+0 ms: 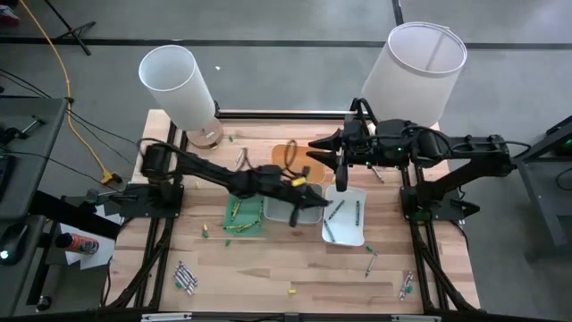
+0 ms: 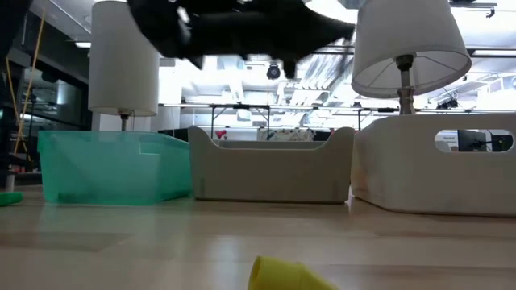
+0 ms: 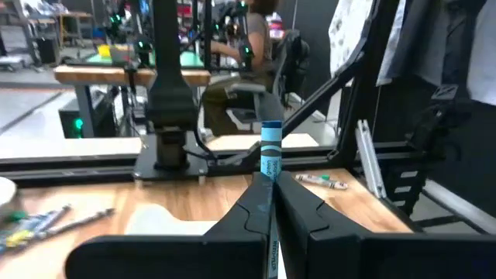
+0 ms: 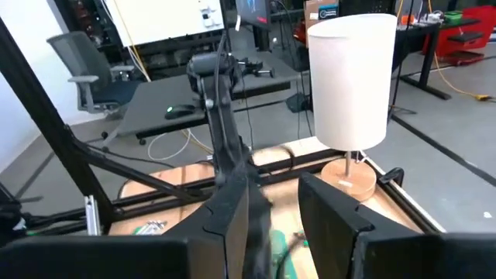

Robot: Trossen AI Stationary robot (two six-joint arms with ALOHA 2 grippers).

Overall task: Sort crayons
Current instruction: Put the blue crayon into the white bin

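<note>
Gripping blue crayon [image 3: 270,149], left claw [image 3: 270,203] clamped tight; right claw [image 4: 273,211] parted.

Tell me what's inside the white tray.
In the high view the white tray holds a few dark crayons lying loose on its floor. A small bit of its upper end is covered by the right pincer, so anything there is hidden.

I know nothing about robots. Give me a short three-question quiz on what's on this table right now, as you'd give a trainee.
1. True or false: the left gripper is shut on a blue paper-wrapped crayon.
2. How many white-shaded table lamps stand at the table's far edge? A one, B two, C three.
3. Fill in: the green plastic tray lies on the ___ arm's side of the white plastic tray.
Key: 1 true; 2 B; 3 left.
</note>
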